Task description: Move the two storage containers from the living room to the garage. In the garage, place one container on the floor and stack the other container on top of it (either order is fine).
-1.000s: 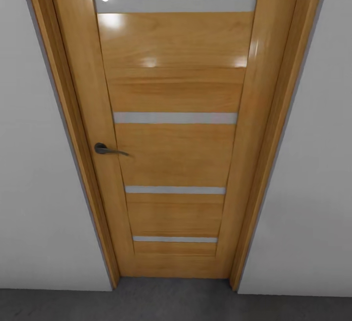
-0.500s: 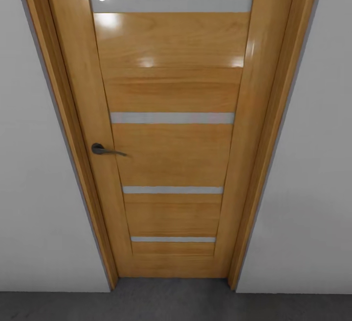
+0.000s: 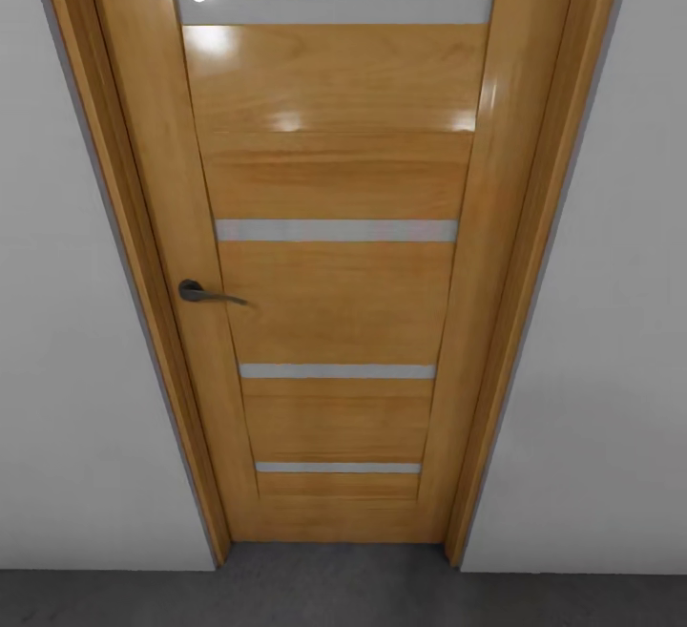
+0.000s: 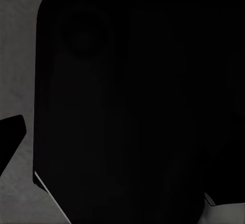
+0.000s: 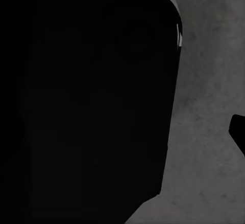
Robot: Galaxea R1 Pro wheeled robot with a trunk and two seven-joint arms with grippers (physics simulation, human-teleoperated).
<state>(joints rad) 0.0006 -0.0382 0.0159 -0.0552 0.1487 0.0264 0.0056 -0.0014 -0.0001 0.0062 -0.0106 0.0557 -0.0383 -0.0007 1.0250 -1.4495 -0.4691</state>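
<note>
The two storage containers are out of view. In the head view I face a closed tan door [image 3: 334, 303] with several glass slats and a dark lever handle [image 3: 200, 293], set in a pale grey wall. A strip of the dark grey floor [image 3: 334, 598] runs below it. Both wrist views look down past a large black part of the robot [image 4: 127, 106] [image 5: 87, 91] onto grey floor [image 4: 15, 70] [image 5: 209, 81]. A small black tip shows at the edge of each wrist view [image 4: 9, 138] [image 5: 238, 132]; whether the fingers are open or shut cannot be made out.
The door frame [image 3: 520, 303] and plain pale grey walls [image 3: 67, 341] [image 3: 611, 369] stand close in front on both sides. The door is shut, with its handle on the left side.
The whole head picture slid a little to the left between the oldest frame and half a second ago, so the camera moved. Since then nothing has shifted.
</note>
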